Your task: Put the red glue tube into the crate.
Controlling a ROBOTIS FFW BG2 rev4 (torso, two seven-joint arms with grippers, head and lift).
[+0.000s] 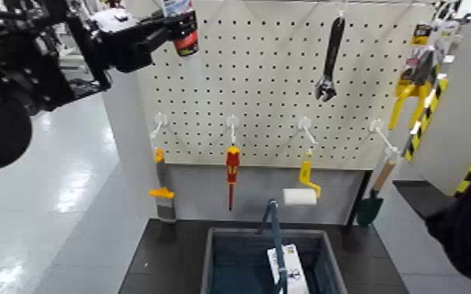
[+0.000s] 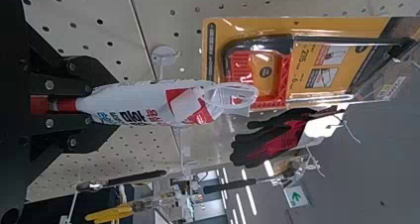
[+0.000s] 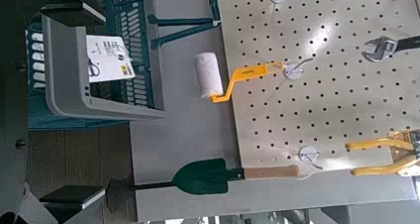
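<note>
Head view: left gripper (image 1: 177, 30) is hanging high at the top left of the pegboard (image 1: 285, 78), clamping the red glue tube (image 1: 184, 33) at its capped end; the tube is pointing downward there, well above the crate (image 1: 223, 266). Left wrist view is showing the fingers (image 2: 59, 145) pinching the tube (image 2: 163, 105) by its neck, crimped end free in front of a yellow packaged tool (image 2: 297, 65). The crate is sitting on the dark table (image 1: 160, 258) below the board, a white box (image 1: 289, 270) lying inside beside the handle bar (image 1: 274, 234). Right gripper is not showing; right wrist view is looking at the crate (image 3: 59, 65), paint roller (image 3: 210, 75) and green trowel (image 3: 203, 176). A red-and-yellow screwdriver (image 1: 231, 176) is hanging on the board.
</note>
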